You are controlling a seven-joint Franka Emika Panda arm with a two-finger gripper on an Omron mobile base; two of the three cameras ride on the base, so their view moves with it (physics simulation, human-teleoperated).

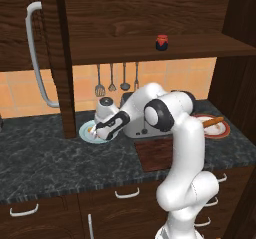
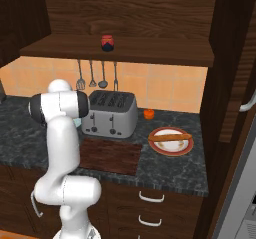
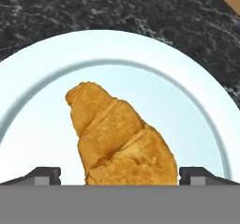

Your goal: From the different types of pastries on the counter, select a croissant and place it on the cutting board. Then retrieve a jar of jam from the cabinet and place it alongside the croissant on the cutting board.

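Note:
The golden croissant (image 3: 122,138) lies on a pale blue plate (image 3: 42,101) on the dark counter (image 1: 45,158). My gripper (image 3: 121,176) is open just above it, one fingertip (image 3: 44,175) on each side of the pastry's near end, not touching it. In the left base view the gripper (image 1: 100,130) hangs over that plate (image 1: 86,133), left of the toaster. The reddish-brown cutting board (image 1: 157,153) lies bare in front of the toaster. The red-lidded jar of jam (image 1: 161,42) stands on the open cabinet shelf (image 1: 200,48). The stick-shaped pastry (image 2: 170,137) rests on a red-rimmed plate (image 2: 171,148).
A silver toaster (image 2: 110,114) stands behind the board. Utensils (image 1: 117,80) hang on the tiled wall. The open cabinet door with its curved silver handle (image 1: 37,58) juts out at the left of the plate. A small orange object (image 2: 148,114) sits right of the toaster.

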